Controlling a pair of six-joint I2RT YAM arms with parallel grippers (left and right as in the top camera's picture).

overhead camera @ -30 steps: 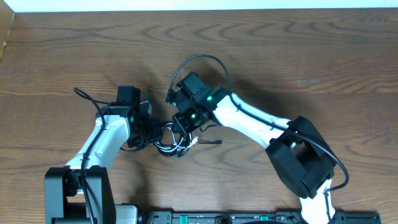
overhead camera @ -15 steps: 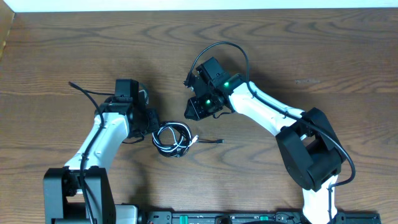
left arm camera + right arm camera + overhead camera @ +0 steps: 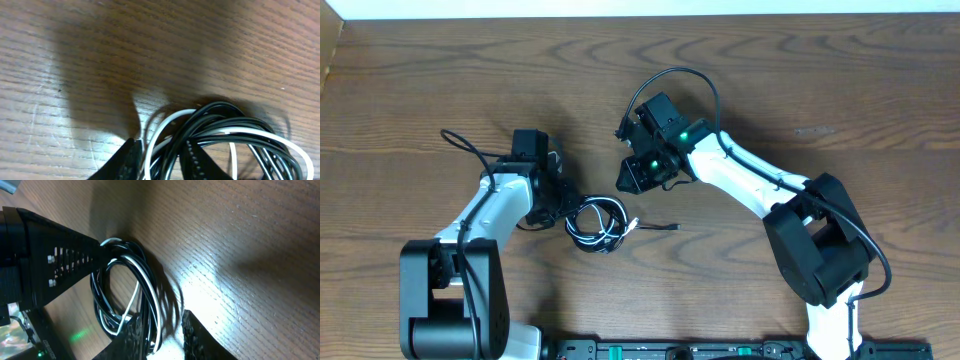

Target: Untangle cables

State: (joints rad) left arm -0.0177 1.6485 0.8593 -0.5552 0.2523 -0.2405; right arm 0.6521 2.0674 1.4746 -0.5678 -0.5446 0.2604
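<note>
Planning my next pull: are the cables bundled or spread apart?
Bundled: the cables lie in one overlapping coil, black and white loops crossing.

A robotics lab bench: two white robot arms (image 3: 750,185) mounted at a wood-grain table (image 3: 840,80).

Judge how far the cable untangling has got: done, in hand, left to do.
Done: nothing visible; the cables lie as one looped bundle, black and white strands overlapping. In hand: the left gripper has strands between its fingers at the bundle's edge; the right gripper hangs open, empty, nearby. Left: pulling every cord apart.
</note>
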